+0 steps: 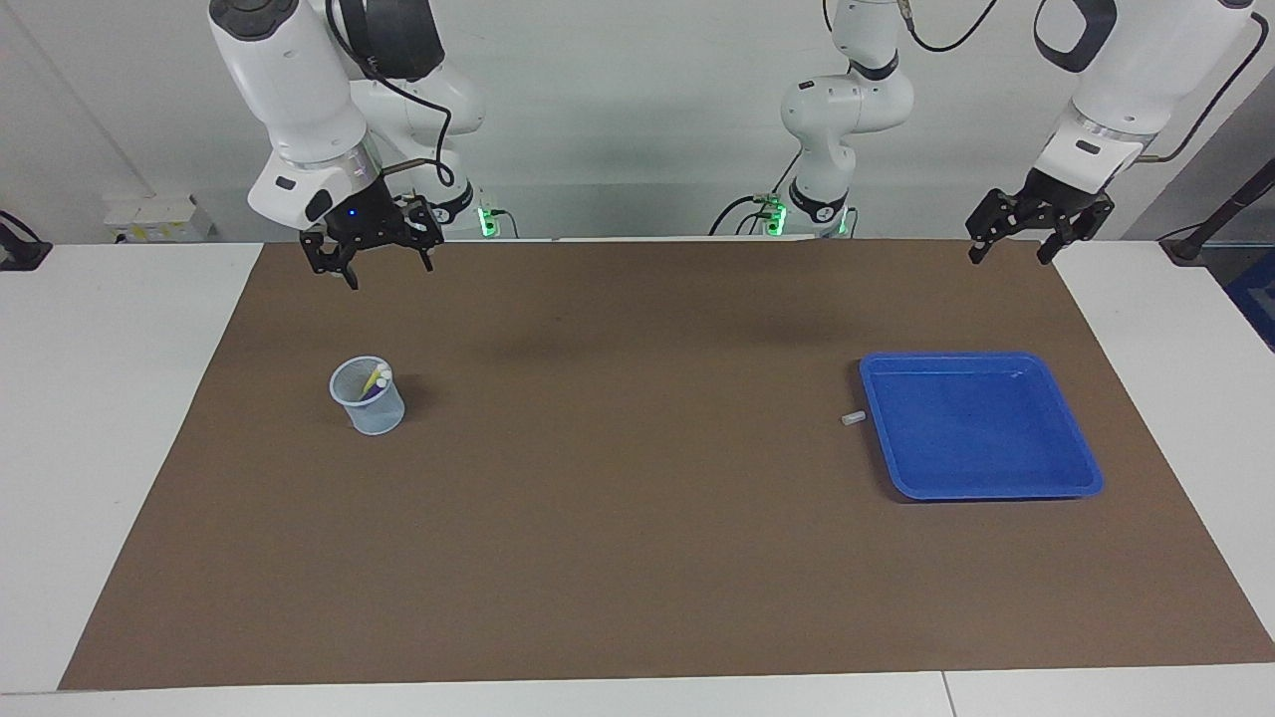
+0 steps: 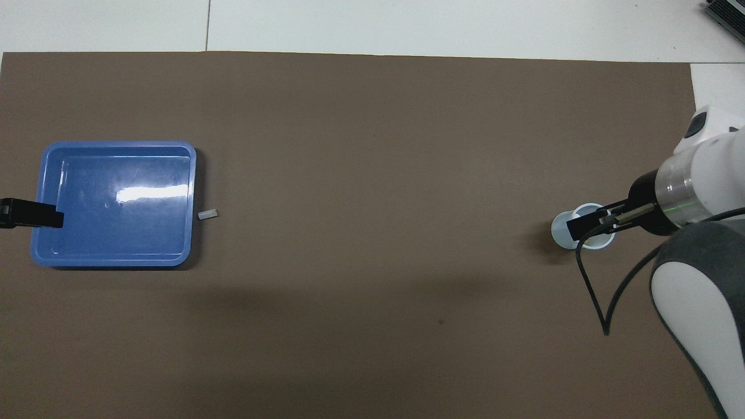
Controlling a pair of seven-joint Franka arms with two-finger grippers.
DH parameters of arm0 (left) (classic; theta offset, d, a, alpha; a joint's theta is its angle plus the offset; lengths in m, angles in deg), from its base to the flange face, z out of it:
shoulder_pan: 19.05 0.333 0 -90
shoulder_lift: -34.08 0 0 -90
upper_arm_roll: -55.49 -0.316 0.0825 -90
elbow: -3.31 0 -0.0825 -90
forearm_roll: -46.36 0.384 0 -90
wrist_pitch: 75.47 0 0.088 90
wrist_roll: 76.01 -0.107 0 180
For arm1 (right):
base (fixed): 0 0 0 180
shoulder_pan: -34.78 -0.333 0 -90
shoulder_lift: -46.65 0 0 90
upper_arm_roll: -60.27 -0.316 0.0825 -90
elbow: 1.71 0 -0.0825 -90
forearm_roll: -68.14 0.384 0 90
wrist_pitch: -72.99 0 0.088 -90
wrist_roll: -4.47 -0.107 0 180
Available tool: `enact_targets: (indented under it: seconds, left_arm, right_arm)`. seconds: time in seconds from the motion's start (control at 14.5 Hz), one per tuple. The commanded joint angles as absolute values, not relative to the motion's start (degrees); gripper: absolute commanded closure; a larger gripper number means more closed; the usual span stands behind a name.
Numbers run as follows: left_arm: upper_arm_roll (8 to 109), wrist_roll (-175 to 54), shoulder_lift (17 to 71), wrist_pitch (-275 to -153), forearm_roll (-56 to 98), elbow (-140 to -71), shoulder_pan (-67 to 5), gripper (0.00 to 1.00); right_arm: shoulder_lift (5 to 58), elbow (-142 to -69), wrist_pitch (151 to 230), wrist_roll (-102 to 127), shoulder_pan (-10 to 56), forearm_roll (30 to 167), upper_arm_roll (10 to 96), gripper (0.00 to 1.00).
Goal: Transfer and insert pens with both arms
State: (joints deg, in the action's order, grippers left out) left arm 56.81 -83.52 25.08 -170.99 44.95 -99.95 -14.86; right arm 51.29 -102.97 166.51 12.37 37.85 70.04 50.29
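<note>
No writing can be read anywhere. The right gripper hangs high with its fingers spread and nothing between them. Well below it, nearer the table's middle, stands a translucent cup holding the pens (yellow and purple shafts show, pale caps upward). A small loose cap lies just beside the empty blue tray. The left gripper waits spread wide, holding nothing, above the mat's edge.

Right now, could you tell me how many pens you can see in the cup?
2 show in the cup: a yellow pen and a purple pen beside it, both leaning. Others may be hidden inside.
</note>
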Motion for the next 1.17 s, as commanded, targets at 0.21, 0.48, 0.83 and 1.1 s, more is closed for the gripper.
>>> enact_targets:
  seconds: [0.21,0.48,0.83,1.1]
  left_arm:
    - [57.0,-83.3,24.8,-171.8,44.6,-99.8,-15.0,0.00]
    - [57.5,-80.9,25.2,-171.8,44.8,-98.7,-16.0,0.00]
    - [56.1,-79.2,27.2,-170.7,45.0,-95.7,-20.3,0.00]
    - [52.3,-78.7,29.1,-169.1,45.0,-91.8,-24.7,0.00]
  right_arm:
    - [48.8,-96.5,162.7,8.5,33.3,70.3,53.9,0.00]
    - [49.2,-97.6,163.7,6.1,33.4,70.7,53.9,0.00]
    - [49.3,-98.2,164.1,3.9,33.4,71.2,53.9,0.00]
    - [49.1,-98.1,164.1,3.6,33.5,71.3,53.8,0.00]
